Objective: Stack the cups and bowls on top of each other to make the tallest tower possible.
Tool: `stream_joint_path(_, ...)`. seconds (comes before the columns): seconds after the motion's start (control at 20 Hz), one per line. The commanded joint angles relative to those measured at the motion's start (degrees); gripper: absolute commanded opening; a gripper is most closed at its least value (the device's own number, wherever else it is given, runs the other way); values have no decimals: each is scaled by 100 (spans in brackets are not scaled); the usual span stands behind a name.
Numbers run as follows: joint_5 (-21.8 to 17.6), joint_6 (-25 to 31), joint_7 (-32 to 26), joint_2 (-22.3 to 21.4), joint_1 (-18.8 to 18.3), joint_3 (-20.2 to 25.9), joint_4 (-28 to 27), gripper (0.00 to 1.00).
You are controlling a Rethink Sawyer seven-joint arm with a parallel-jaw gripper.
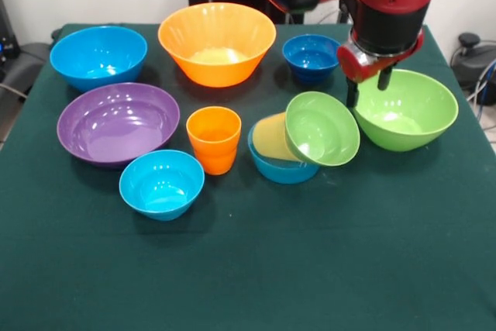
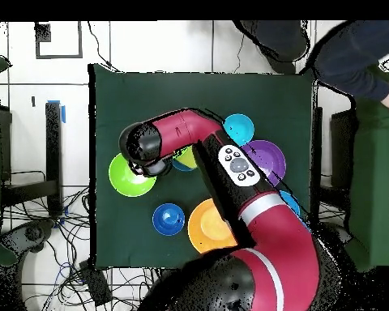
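My gripper (image 1: 366,92) hangs open over the left rim of the large lime green bowl (image 1: 409,114), holding nothing. Just left of it, a small lime green bowl (image 1: 324,129) leans tilted against a pale yellow cup (image 1: 270,137) that lies in a small light blue bowl (image 1: 280,168). An orange cup (image 1: 214,139) stands upright at the centre. Around it stand a second small light blue bowl (image 1: 161,184), a purple bowl (image 1: 118,123), a large blue bowl (image 1: 98,55), a large orange bowl (image 1: 217,41) and a small dark blue bowl (image 1: 311,56). In the overhead view the gripper shows at the end of the arm.
The dark green table cloth (image 1: 310,269) is bare along its front. A person's sleeve (image 2: 352,65) shows at the top right of the overhead view, off the table. The arm (image 2: 254,194) covers several bowls there; the large lime green bowl (image 2: 129,178) shows beside it.
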Motion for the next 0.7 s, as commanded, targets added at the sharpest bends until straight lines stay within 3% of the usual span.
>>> stream_joint_path(0.05,-140,118,-861,-456,-97,1,452,100)
stream_joint_path(0.35,-87,174,-938,-625,-154,41,499,100)
stream_joint_path(0.7,-276,50,-1211,-385,-147,40,311,100)
